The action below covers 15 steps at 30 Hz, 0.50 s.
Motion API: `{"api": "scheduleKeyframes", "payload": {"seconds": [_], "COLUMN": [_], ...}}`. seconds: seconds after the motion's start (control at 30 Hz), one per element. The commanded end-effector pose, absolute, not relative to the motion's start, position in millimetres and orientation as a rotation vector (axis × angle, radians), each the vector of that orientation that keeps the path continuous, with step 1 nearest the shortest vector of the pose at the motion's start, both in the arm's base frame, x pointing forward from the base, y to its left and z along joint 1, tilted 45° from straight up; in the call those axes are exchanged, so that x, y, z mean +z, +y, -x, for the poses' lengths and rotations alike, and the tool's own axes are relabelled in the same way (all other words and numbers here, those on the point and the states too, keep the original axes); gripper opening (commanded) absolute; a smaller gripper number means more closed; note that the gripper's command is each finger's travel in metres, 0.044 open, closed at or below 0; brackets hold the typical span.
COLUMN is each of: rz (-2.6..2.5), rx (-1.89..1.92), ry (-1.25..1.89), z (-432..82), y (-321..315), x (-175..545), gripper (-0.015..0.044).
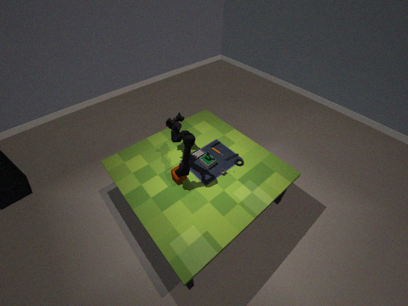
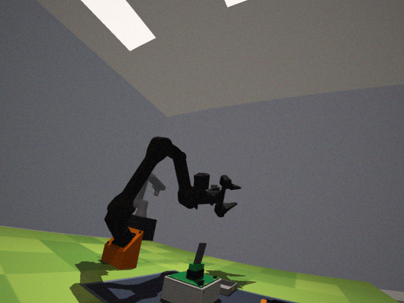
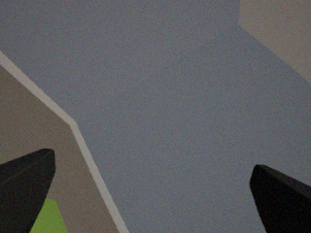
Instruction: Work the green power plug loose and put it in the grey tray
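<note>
Hand (image 1: 173, 119) (image 2: 238, 196) (image 3: 157, 169) spread, nothing pinched. Green plug (image 1: 208, 158) (image 2: 196, 267) lies lower, towards worktop's (image 1: 197, 213) (image 2: 32, 254) (image 3: 50, 218) right corner, top view.

Green plug (image 1: 208, 157) (image 2: 196, 267) upright in socket (image 2: 195, 274), grey tray (image 1: 198, 153) (image 2: 228, 287) beside circuit board (image 1: 204, 160) (image 2: 177, 276).

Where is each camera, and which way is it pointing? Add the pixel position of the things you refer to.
Top: high above one side of the table (image 1: 197, 210), looking down across it; the whole arm (image 1: 187, 154) (image 2: 135, 182) shows.
Exterior: low near the mat (image 1: 227, 164) (image 2: 254, 297), looking slightly upward past the arm to wall and ceiling; arm and open gripper (image 2: 238, 196) (image 3: 157, 169) show.
Wrist: on the arm by the gripper, looking out between its two fingertips at walls and floor.
Top and exterior share the green plug (image 1: 208, 157) (image 2: 196, 267) in its socket.
</note>
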State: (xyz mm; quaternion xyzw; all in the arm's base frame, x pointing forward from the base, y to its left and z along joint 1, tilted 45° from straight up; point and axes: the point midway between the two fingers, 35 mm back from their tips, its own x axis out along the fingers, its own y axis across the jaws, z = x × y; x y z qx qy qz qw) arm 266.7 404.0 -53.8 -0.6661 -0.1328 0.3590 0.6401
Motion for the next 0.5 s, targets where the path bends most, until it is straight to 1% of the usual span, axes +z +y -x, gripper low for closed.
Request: {"api": "scheduleKeyframes", "payload": {"seconds": [0.0,0.1,0.2,0.47], "rz": [1.519,1.55,1.669,2.096], "rx": [0.819,0.822,0.839,0.978], "ry": [-0.303,-0.285,-0.211,0.114], "z": [-266.7,-270.6,-285.3,-328.7], "y": [404.0,401.8,391.5,327.2], "x": [-53.8,-55.8,-62.8,-72.7], "gripper": [0.0426,0.043,0.043,0.043]}}
